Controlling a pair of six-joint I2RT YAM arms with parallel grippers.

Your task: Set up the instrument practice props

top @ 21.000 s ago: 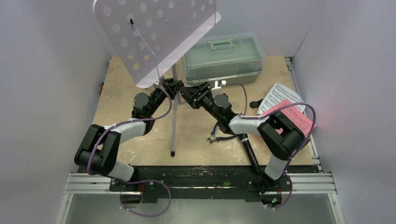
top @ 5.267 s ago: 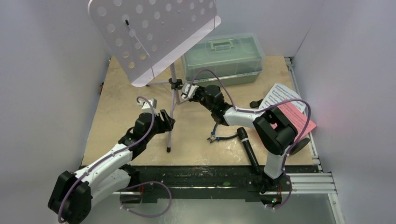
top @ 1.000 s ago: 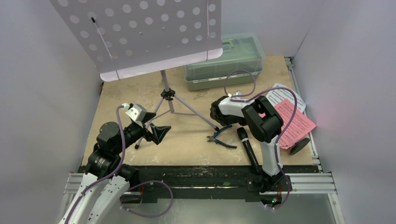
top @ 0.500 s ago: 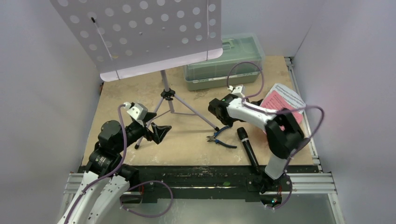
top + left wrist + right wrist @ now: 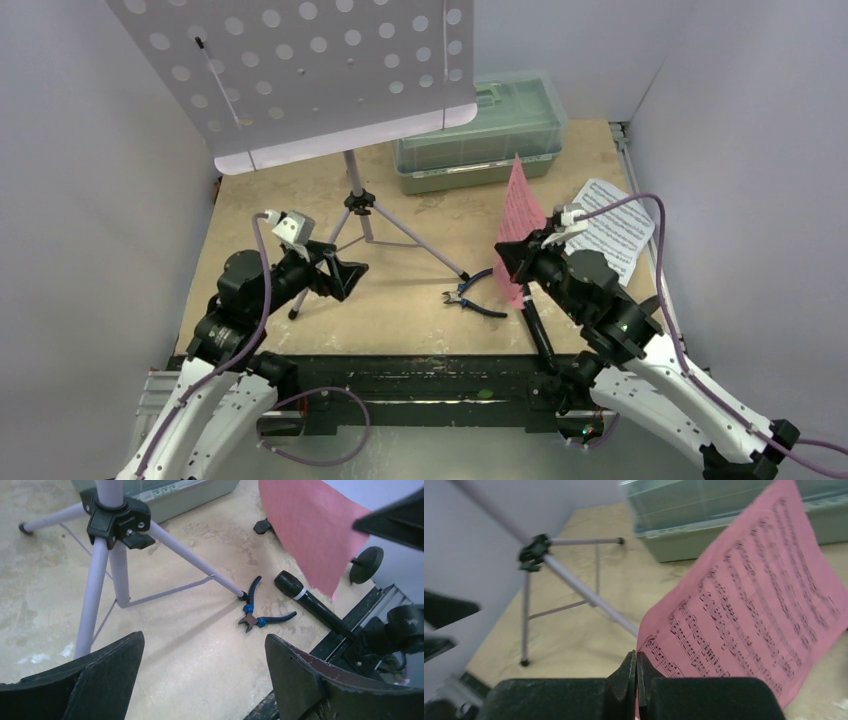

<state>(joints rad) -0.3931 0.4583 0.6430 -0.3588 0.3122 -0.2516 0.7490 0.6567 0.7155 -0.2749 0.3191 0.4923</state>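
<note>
Music stand upright on spread tripod legs, back-left of table, its perforated desk high and bare. Left hand released, jaws wide apart, nothing held, hovering just beside the near-left leg. Blue-handled pliers lie by the tip of the right leg. Pink sheet held on edge clear of the table, pinched at a lower corner by the clenched right hand. White sheet flat at far right. Step in hand, as judged: carry pink sheet to the desk. It is limp and gripped at one corner, so lift slowly, clear the right leg, lay it flat and seat its lower edge on the lip before letting go. Table: mottled beige, scuffed, black rail along near edge. Pale walls stand close at left, back and right.
</note>
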